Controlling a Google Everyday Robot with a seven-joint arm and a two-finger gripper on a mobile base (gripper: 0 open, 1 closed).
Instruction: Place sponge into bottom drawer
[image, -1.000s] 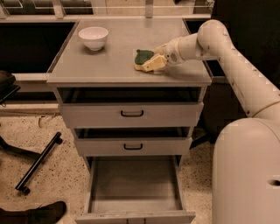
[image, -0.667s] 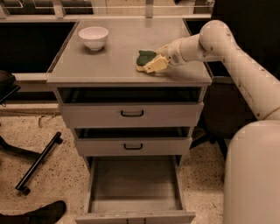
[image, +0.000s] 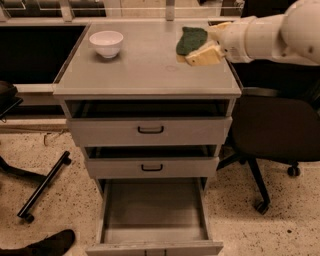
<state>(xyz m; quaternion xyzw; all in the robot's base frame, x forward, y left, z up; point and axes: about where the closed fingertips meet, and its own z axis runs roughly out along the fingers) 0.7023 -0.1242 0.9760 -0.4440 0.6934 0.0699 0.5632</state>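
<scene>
The sponge (image: 190, 39), dark green on top with a pale yellow base, is tilted with its green face toward me at the right rear of the grey cabinet top (image: 145, 70). My gripper (image: 201, 45) comes in from the right, and its tan fingers (image: 204, 55) are closed on the sponge. The bottom drawer (image: 152, 212) is pulled out below, showing a plain grey interior with nothing in it.
A white bowl (image: 106, 43) stands at the cabinet top's left rear. The two upper drawers with black handles (image: 150, 130) (image: 151, 167) are slightly ajar. A black office chair (image: 272, 130) stands right of the cabinet. A chair base (image: 42, 186) and a shoe (image: 47, 244) lie left.
My gripper has lifted the sponge off the cabinet top and moved it right and back; the sponge is now tilted. The bowl and drawers have not moved.
</scene>
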